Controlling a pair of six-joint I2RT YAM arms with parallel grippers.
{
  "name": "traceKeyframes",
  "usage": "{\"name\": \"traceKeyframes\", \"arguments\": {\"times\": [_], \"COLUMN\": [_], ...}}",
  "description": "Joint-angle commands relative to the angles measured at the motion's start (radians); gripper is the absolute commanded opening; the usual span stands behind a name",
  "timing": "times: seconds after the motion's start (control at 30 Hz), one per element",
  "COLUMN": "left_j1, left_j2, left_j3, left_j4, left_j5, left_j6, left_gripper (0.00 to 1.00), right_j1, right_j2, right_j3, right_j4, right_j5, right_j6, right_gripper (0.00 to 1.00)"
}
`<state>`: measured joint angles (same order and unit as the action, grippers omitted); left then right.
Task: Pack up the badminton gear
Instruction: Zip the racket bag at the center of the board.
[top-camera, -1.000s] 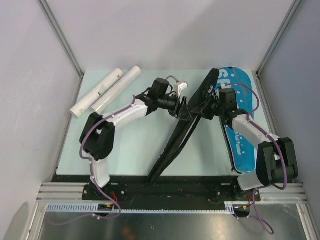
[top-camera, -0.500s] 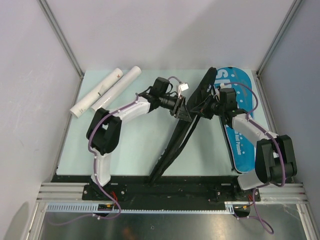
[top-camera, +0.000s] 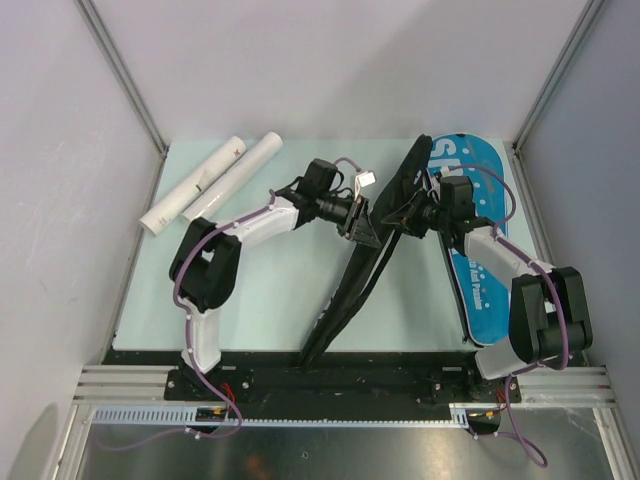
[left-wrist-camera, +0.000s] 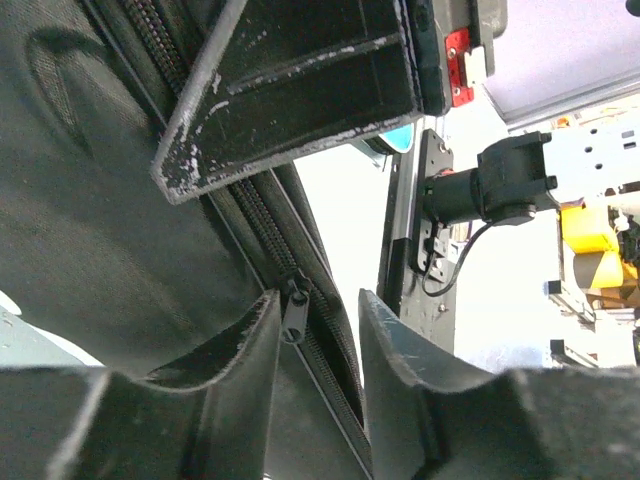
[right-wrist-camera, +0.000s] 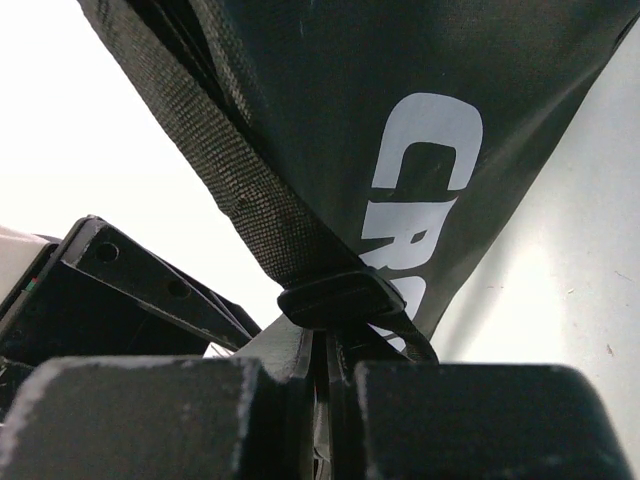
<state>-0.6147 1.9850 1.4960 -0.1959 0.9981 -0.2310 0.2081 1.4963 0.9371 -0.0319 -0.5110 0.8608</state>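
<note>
A blue printed board lies flat at the right of the table, and a bag's black flap stands lifted along the middle. My right gripper is shut on a black strap buckle of the bag, below white lettering. My left gripper is at the flap's other side, its fingers apart. The zipper pull hangs between them, close to the left finger. Two long white tubes lie side by side at the far left.
Metal frame posts rise at the table's back corners, with grey walls behind. The arm bases sit on a black rail at the near edge. A scuffed black block crosses above the left fingers.
The left gripper's jaws have narrowed around the zipper, and its arm has shifted slightly. The right gripper keeps its hold and the flap stays lifted.
</note>
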Motion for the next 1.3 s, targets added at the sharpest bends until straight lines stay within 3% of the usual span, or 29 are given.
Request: {"name": "traceKeyframes", "arguments": {"times": [0.0, 0.67, 0.77, 1.0, 1.27], "left_j1": [-0.010, -0.010, -0.011, -0.066, -0.207], "left_j2": [-0.078, -0.112, -0.135, -0.336, -0.664], "left_j3": [-0.022, -0.019, -0.042, -0.224, -0.484], "left_j4": [0.009, 0.009, 0.009, 0.003, -0.088], "left_j5": [0.007, -0.087, -0.119, -0.370, -0.680], "left_j6": [0.019, -0.014, -0.028, -0.068, -0.129], "left_gripper": [0.43, 0.00, 0.00, 0.00, 0.00], "right_j1": [-0.006, -0.006, -0.007, -0.009, -0.029], "right_j2": [-0.011, -0.004, -0.005, -0.008, 0.114], "right_j3": [0.048, 0.046, 0.048, 0.048, 0.065], "right_j4": [0.096, 0.101, 0.090, 0.159, 0.362], "right_j5": [-0.049, -0.043, -0.011, 0.120, 0.117], "right_j6": [0.011, 0.014, 0.018, 0.119, 0.241], "right_gripper": [0.00, 0.00, 0.00, 0.00, 0.00]}}
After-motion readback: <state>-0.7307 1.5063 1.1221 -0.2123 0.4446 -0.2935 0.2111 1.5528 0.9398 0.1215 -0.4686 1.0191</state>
